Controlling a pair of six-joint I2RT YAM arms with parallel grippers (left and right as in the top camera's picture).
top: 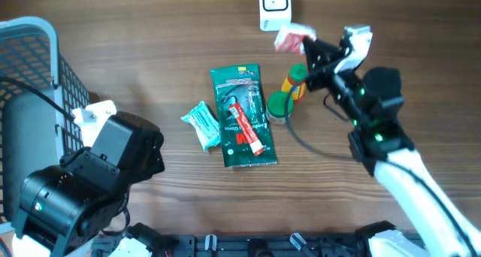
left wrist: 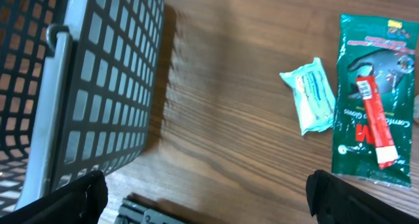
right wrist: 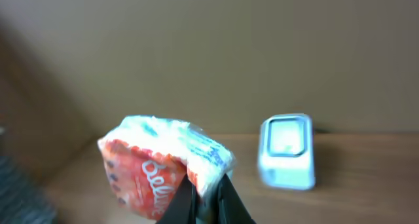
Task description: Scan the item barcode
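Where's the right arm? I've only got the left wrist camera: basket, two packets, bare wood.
Observer: The right gripper is shut on a red and white packet, near the table's far edge.
Operator: Is the scanner close to it?
Observer: Yes, the white scanner sits at the far edge, just beyond that packet.
Operator: Anything else over there?
Observer: A green-lidded jar and a small bottle with a green cap sit next to the green pack.

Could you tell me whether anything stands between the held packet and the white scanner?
Nothing visible does: the right gripper holds the red-and-white plastic packet, with only bare wooden table between it and the white box-shaped scanner.
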